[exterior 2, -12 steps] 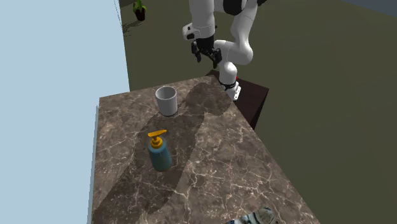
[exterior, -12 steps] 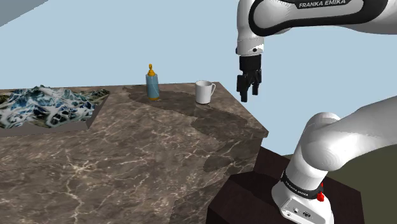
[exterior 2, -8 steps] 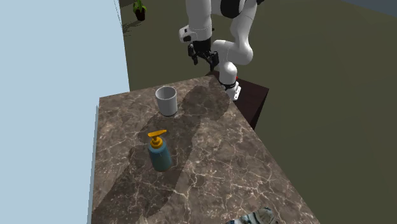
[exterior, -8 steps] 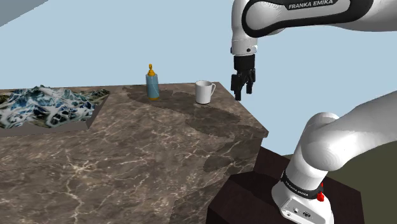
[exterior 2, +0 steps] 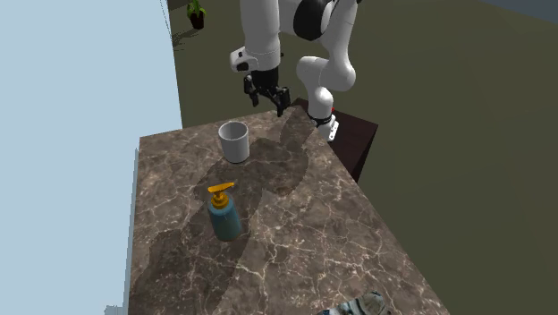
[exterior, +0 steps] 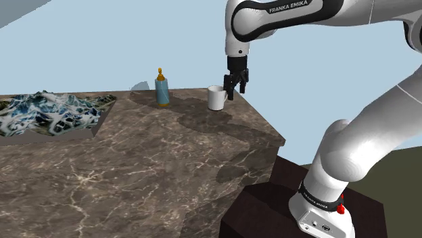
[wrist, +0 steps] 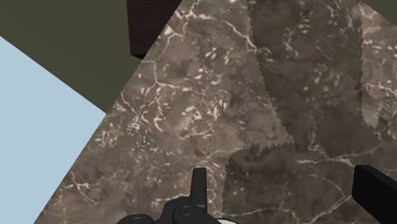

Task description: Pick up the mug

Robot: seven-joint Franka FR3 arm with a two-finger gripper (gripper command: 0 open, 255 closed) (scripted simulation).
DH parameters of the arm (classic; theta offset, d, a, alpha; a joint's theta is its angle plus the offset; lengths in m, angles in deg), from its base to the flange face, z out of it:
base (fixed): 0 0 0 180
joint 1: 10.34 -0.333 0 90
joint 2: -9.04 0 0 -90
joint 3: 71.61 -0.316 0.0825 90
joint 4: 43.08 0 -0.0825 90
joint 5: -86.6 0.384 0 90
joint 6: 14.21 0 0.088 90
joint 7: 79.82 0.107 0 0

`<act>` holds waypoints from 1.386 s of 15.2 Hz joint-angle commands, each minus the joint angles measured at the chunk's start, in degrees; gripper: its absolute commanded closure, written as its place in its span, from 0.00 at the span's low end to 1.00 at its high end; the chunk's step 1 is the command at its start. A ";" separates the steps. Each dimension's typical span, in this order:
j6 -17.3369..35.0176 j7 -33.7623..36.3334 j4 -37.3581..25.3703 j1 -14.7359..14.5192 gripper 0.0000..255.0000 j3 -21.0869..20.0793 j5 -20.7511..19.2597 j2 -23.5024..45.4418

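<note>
- The dark stand [exterior: 260, 209] is nearest to me in the shoulder view, and the brown marble worktop [exterior: 135, 176] begins just beside it.
- Further along, the gripper [exterior: 235, 90] hangs over the far end of the worktop, pointing down. Its fingers [wrist: 375, 194] are spread apart and hold nothing.
- The mug [exterior: 216, 99] stands upright just beside the gripper, on the shoulder view's left of it and a little lower, near the far corner of the worktop. The fingers do not touch it.
- The mug is white, and its handle points toward the gripper side. I judge it stiff, light and empty, though I cannot see to its bottom.
- Its wall looks smooth, so I think it can slip or tip over if only one finger pushes it.
- I would take hold across the rim, one finger inside and one outside, on the side away from the handle. The gripper must first come over the mug and then go lower.
- Beyond it, a blue dispenser bottle [exterior: 162, 92] with an orange pump stands well apart from the mug, so it should not disturb the grasp.
</note>
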 commanded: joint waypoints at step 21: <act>13.21 -2.09 -10.71 -0.69 1.00 -0.14 -1.05 18.06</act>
